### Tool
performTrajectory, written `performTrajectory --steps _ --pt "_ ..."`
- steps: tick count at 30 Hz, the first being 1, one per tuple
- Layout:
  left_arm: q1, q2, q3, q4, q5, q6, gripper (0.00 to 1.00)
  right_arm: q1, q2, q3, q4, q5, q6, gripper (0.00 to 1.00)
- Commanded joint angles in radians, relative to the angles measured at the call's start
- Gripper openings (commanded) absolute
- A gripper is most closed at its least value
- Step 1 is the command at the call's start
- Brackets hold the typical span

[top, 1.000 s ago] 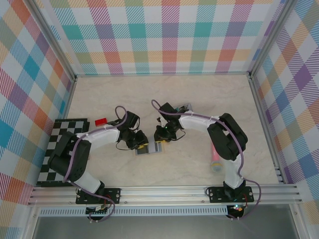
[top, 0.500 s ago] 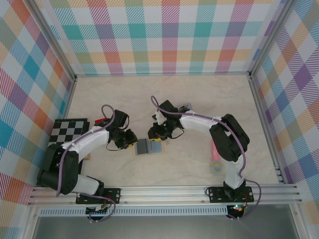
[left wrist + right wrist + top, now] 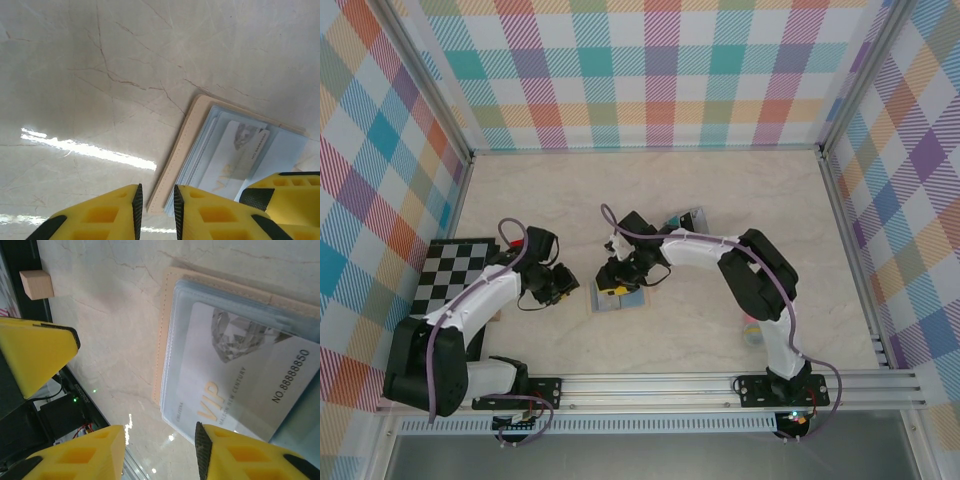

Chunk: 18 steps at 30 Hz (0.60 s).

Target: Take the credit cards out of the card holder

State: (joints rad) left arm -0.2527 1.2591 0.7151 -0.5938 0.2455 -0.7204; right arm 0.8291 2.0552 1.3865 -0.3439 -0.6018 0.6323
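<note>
Left gripper [image 3: 556, 285] low, left of mid-surface, fingers [image 3: 131, 212] only narrowly parted. Right gripper [image 3: 617, 287] pitched down at mid-surface, arm bent across, fingers [image 3: 85, 455] partly open.

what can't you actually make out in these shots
Top view: the wallet is partly under the right claw; any cards in it are too small to see.
Left wrist view: the wallet's lower end is behind the left claw; the silver card's print is blurred.
Right wrist view: the wallet's right side is cut off by the frame edge; the silver card hides whatever lies beneath.
</note>
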Motion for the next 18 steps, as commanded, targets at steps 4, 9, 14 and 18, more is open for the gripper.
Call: performTrajectory --steps 4,9,14,18 --pt "0.013 -0.03 -0.049 0.099 0.159 -0.006 0.23 -0.017 -0.083 -0.02 0.006 0.123 0.011 0.4" --pt "0.006 -0.017 -0.072 0.209 0.277 -0.027 0.18 -0.037 -0.087 -0.057 -0.03 0.184 0.024 0.32" --pt "-0.019 0.043 -0.063 0.242 0.302 -0.028 0.12 -0.039 -0.055 -0.064 -0.031 0.166 0.037 0.27" --pt "-0.045 0.1 -0.051 0.249 0.291 -0.028 0.1 -0.038 -0.034 -0.049 -0.041 0.165 0.035 0.26"
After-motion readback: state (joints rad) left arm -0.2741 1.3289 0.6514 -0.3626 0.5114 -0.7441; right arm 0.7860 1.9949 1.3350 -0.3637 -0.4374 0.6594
